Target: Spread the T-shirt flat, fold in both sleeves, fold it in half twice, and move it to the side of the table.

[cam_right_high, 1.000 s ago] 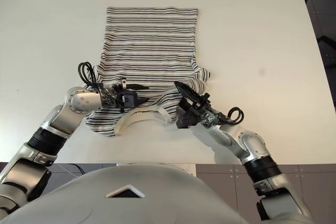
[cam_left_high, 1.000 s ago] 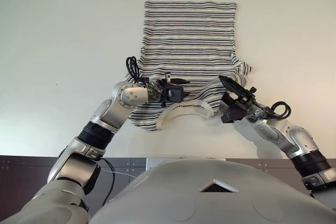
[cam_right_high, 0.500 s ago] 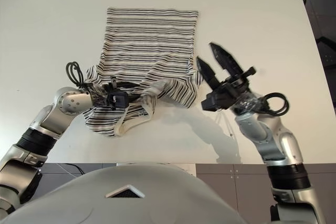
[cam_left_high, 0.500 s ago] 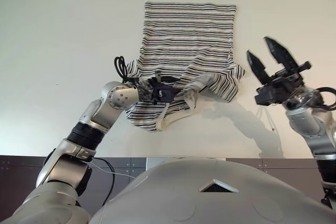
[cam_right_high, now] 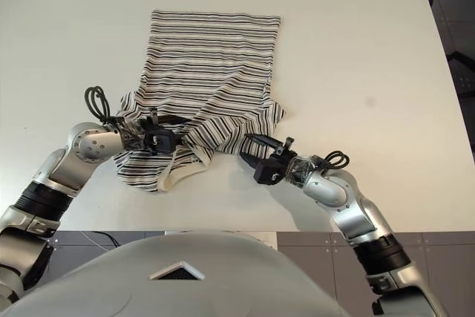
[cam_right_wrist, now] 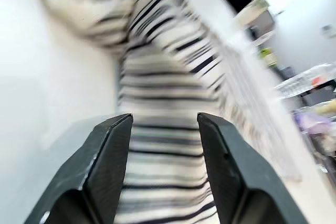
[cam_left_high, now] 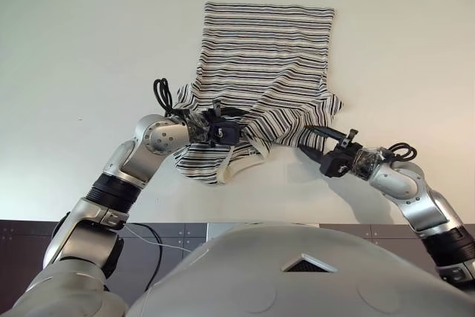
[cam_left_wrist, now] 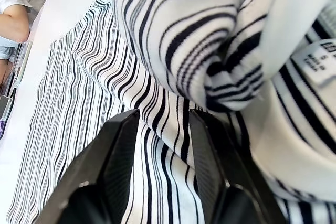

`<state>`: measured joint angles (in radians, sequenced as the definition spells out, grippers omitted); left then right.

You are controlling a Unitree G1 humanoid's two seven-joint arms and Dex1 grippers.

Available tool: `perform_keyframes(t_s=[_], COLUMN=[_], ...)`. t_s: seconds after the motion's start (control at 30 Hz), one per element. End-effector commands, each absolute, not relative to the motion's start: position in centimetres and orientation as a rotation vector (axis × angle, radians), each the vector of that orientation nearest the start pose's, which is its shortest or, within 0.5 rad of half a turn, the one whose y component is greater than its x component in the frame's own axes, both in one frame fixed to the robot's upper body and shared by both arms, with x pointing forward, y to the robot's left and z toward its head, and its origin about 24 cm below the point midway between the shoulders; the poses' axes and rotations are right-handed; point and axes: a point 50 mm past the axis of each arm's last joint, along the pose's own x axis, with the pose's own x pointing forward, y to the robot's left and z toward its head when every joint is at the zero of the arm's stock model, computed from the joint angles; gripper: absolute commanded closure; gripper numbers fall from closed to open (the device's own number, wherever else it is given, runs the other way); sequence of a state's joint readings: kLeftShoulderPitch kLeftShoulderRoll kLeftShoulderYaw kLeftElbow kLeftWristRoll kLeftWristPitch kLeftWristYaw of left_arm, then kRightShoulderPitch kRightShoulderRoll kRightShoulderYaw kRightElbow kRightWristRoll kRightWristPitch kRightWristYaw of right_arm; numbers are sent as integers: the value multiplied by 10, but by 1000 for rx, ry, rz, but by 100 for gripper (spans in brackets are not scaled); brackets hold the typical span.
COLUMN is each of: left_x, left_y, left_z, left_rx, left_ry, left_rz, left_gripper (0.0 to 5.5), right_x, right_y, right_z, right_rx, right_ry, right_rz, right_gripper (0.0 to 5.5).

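Observation:
The black-and-white striped T-shirt (cam_left_high: 263, 50) lies on the white table (cam_left_high: 89, 72), hem at the far end. Its near part is bunched up, and the white collar band (cam_left_high: 239, 169) hangs toward me. My left gripper (cam_left_high: 231, 133) is shut on a fold of fabric by the collar; in the left wrist view (cam_left_wrist: 164, 119) stripes run between its fingers. My right gripper (cam_left_high: 309, 142) is open and low over the table, just right of the crumpled near-right shoulder (cam_left_high: 315, 113), pointing at it. In the right wrist view (cam_right_wrist: 164, 120) the shirt (cam_right_wrist: 157, 77) lies just ahead of the fingers.
Bare tabletop extends on both sides of the shirt, widest on the left. The table's near edge (cam_left_high: 223, 222) runs close behind both wrists, and its right edge (cam_right_high: 445, 72) shows with dark floor beyond.
My right gripper swung up open, then came back down beside the shirt. My left gripper pulled the collar area leftward, bunching the fabric.

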<state>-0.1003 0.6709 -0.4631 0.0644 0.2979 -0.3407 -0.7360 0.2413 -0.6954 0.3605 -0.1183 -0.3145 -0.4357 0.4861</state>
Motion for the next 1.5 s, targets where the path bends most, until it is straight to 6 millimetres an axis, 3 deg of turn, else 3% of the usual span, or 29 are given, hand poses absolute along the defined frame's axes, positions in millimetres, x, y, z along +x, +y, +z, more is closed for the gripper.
perform_keyframes(t_s=[0.03, 0.13, 0.3, 0.37, 0.43, 0.57, 0.67, 0.73, 0.93, 1.03, 1.13, 1.27, 1.37, 1.5], left_x=[204, 203, 200, 199, 198, 196, 196, 197, 199, 204, 218, 223, 220, 208], left_y=[163, 164, 161, 157, 152, 146, 146, 147, 144, 143, 138, 133, 150, 181], left_z=[8, 7, 9, 11, 14, 15, 15, 15, 17, 23, 49, 86, 84, 82], left_rx=[1025, 1029, 1017, 1004, 989, 980, 980, 985, 987, 992, 888, 714, 773, 749], left_ry=[236, 239, 234, 214, 187, 170, 169, 170, 156, 133, 40, -50, 10, 104], left_rz=[-1344, -1339, -1329, -1329, -1338, -1339, -1337, -1337, -1343, -1332, -1193, -1086, -1057, -974], left_gripper=[373, 373, 373, 373, 373, 373, 373, 373, 373, 373, 373, 373, 373, 373], right_x=[167, 171, 170, 173, 181, 200, 207, 209, 194, 184, 177, 174, 173, 182], right_y=[-178, -184, -210, -217, -219, -217, -205, -198, -183, -201, -237, -259, -266, -262], right_z=[18, 22, 22, 25, 37, 81, 105, 104, 46, 26, 36, 51, 60, 74], right_rx=[-905, -818, -557, -504, -463, -354, -287, -290, -363, -440, -473, -483, -506, -512], right_ry=[103, 170, 579, 666, 677, 556, 462, 444, 590, 696, 788, 842, 839, 719], right_rz=[1122, 1118, 1121, 1141, 1159, 1190, 1216, 1218, 1245, 1220, 1227, 1272, 1298, 1259], right_gripper=[324, 324, 324, 324, 324, 324, 324, 324, 324, 324, 324, 324, 324, 324])
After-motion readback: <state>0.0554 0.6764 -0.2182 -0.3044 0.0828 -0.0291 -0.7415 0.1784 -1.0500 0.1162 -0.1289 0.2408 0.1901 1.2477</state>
